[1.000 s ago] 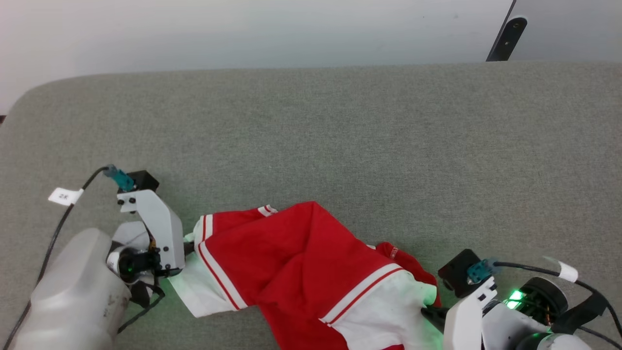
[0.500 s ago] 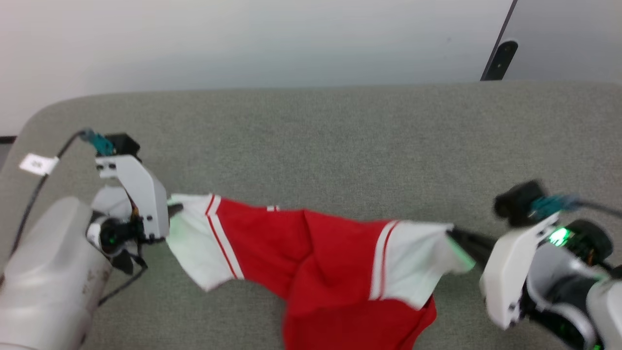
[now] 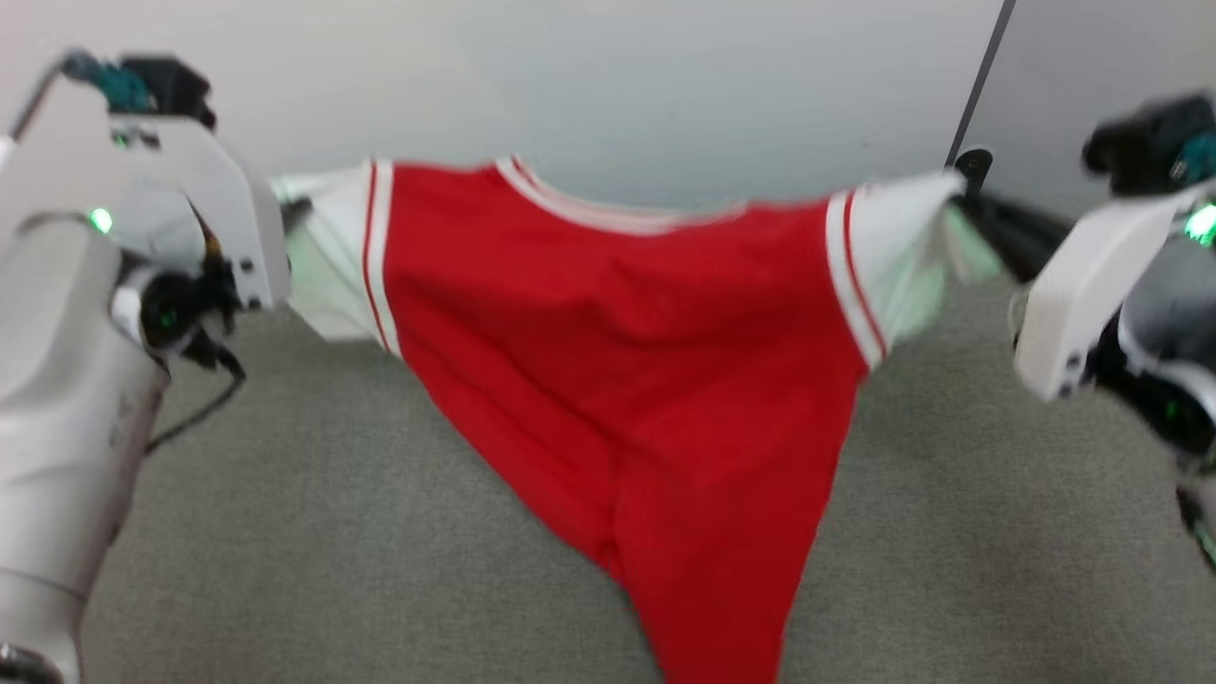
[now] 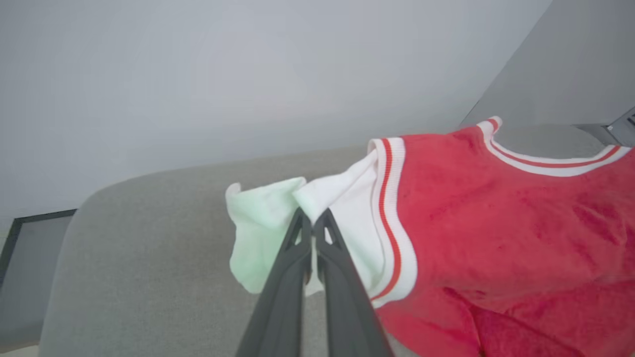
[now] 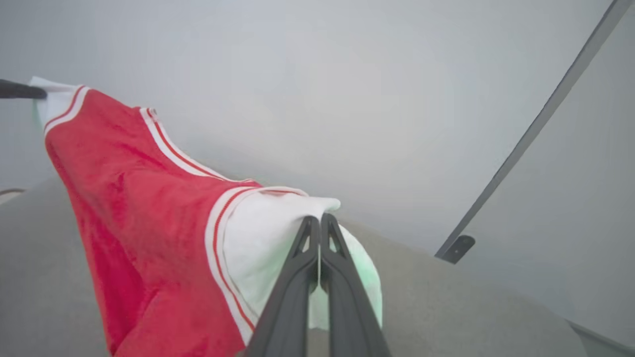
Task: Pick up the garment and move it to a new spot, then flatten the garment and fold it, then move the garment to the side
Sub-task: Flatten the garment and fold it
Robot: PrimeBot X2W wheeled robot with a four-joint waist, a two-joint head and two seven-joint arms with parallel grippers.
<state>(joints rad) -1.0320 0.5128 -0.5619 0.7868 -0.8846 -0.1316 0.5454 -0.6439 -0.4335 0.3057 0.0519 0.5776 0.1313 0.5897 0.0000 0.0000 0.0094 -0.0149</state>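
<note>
The garment (image 3: 617, 332), a red jersey with white sleeves and striped trim, hangs stretched in the air between my two arms, its red body drooping to a point low in the head view. My left gripper (image 3: 296, 209) is shut on the left white sleeve (image 4: 342, 208), pinching its edge. My right gripper (image 3: 964, 195) is shut on the right white sleeve (image 5: 268, 223). Both pairs of fingers (image 4: 302, 248) (image 5: 317, 248) are pressed together on cloth. The face turned to me is plain red, with no lettering showing.
The grey fabric-covered table (image 3: 285, 532) lies below the hanging garment, with its rounded far corner (image 4: 99, 198) toward the pale wall. A dark slanted post with a foot (image 5: 456, 245) stands at the back right.
Both grippers have risen and spread apart, lifting the garment off the table and stretching it wide by its sleeves. The head camera has also tilted up.
</note>
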